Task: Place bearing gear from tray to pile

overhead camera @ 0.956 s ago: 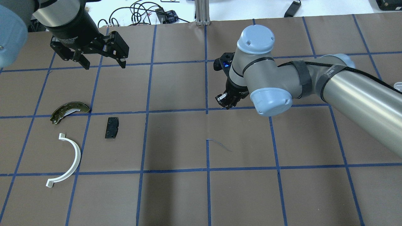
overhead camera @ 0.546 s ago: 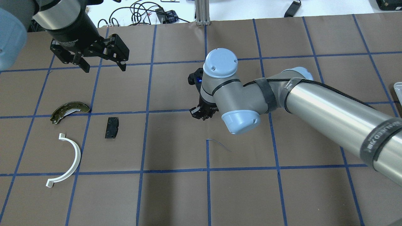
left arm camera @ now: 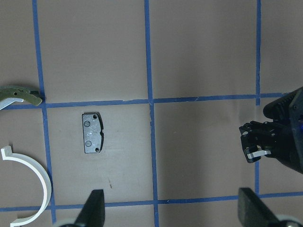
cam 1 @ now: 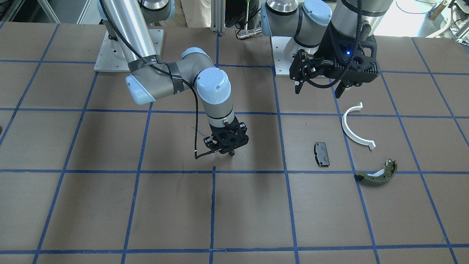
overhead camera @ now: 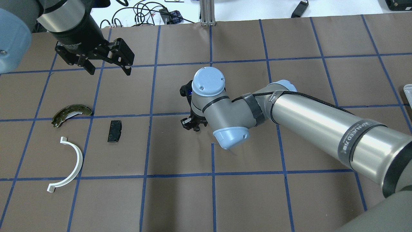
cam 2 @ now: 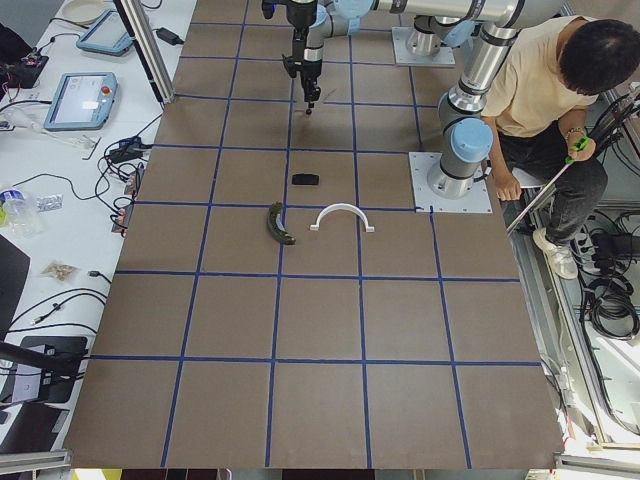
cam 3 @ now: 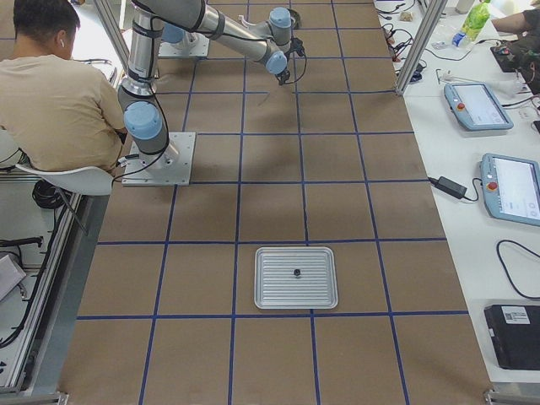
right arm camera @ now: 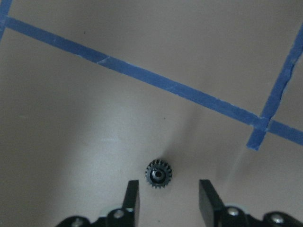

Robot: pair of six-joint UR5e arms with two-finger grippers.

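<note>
A small black bearing gear point(right arm camera: 158, 174) shows between the fingertips of my right gripper point(right arm camera: 169, 184). The jaws stand part open, wider than the gear, with a gap on each side. In the front view the gear point(cam 1: 231, 153) sits right under this gripper point(cam 1: 229, 149), low over the table's middle. It shows from overhead, just beside the gripper's fingers. The pile lies to the left: a white half-ring point(overhead camera: 75, 161), a black pad point(overhead camera: 114, 131) and an olive brake shoe point(overhead camera: 69, 112). My left gripper point(overhead camera: 109, 71) hangs open and empty behind the pile.
A metal tray point(cam 3: 270, 295) lies at the table's right end with another small black gear point(cam 3: 297, 272) in it; its corner point(overhead camera: 408, 88) shows overhead. Cables lie past the table's far edge. A seated operator point(cam 2: 545, 90) is beside the robot bases.
My right arm has swung left across the table toward the pile and come lower. The left gripper has barely shifted and stays open.
</note>
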